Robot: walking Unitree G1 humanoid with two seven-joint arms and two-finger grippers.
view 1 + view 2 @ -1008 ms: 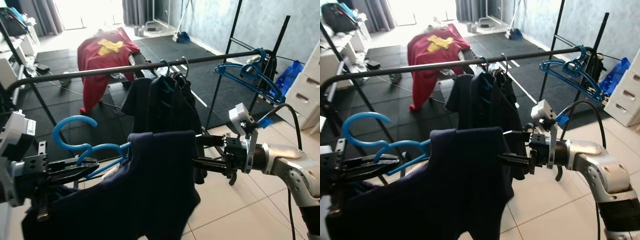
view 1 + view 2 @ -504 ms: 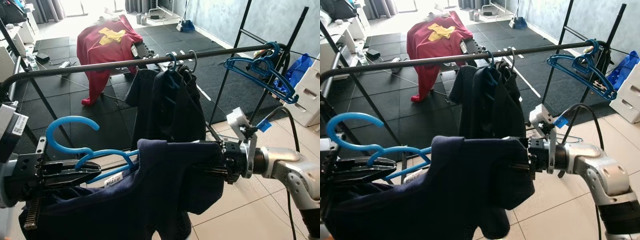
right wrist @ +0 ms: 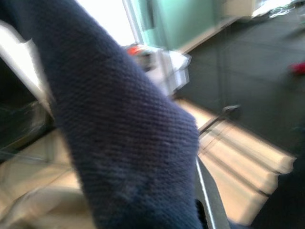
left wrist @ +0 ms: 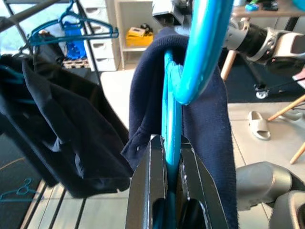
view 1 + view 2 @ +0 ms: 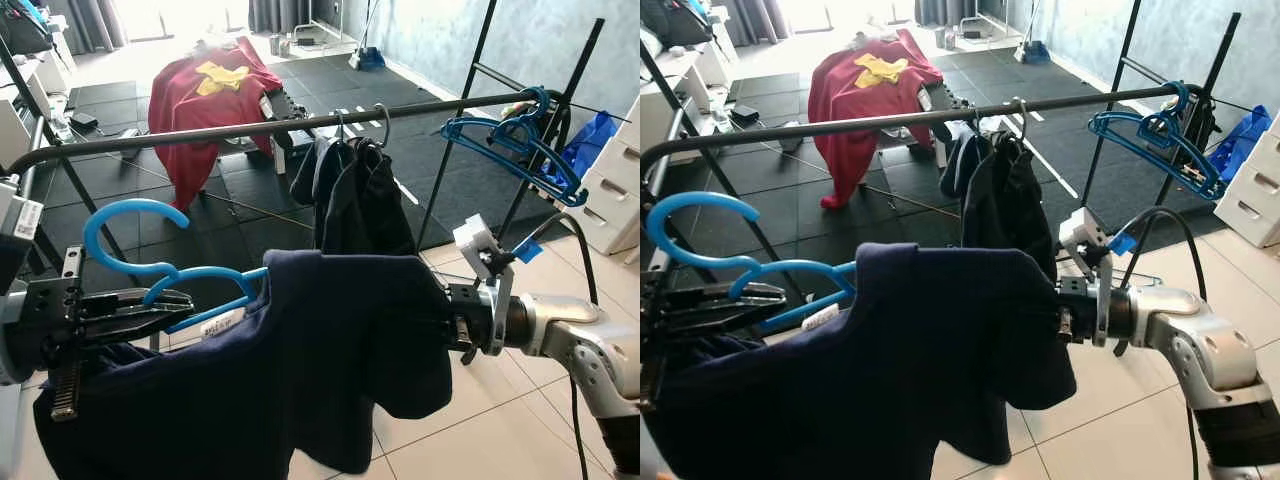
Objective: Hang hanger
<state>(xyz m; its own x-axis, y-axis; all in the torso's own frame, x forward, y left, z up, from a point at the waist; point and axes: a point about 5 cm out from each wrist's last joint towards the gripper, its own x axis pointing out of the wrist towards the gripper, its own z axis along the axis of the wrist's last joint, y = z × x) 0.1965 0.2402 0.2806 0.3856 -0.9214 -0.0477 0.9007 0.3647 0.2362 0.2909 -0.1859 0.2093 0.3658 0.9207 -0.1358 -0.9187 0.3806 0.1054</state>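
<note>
A light blue hanger (image 5: 135,218) carries a navy garment (image 5: 330,360) draped over it. My left gripper (image 5: 178,303) is shut on the hanger's neck just below the hook, low on the left; in the left wrist view the hanger (image 4: 205,47) rises from between its fingers (image 4: 143,191). My right gripper (image 5: 450,325) is at the garment's right shoulder, shut on the cloth, its fingertips buried in the fabric. In the right wrist view the navy cloth (image 3: 128,143) lies across the lens. The black rail (image 5: 250,128) runs above and behind the held hanger.
Dark clothes (image 5: 365,200) hang at the rail's middle and empty blue hangers (image 5: 510,140) at its right end. A red garment (image 5: 215,95) is draped on a rack behind. White drawers (image 5: 620,170) and a blue bag (image 5: 590,140) stand at the right.
A second ago my right gripper stood bare beside the garment; it has since gone into the shoulder cloth. The hanger sits slightly higher. The camera has shifted.
</note>
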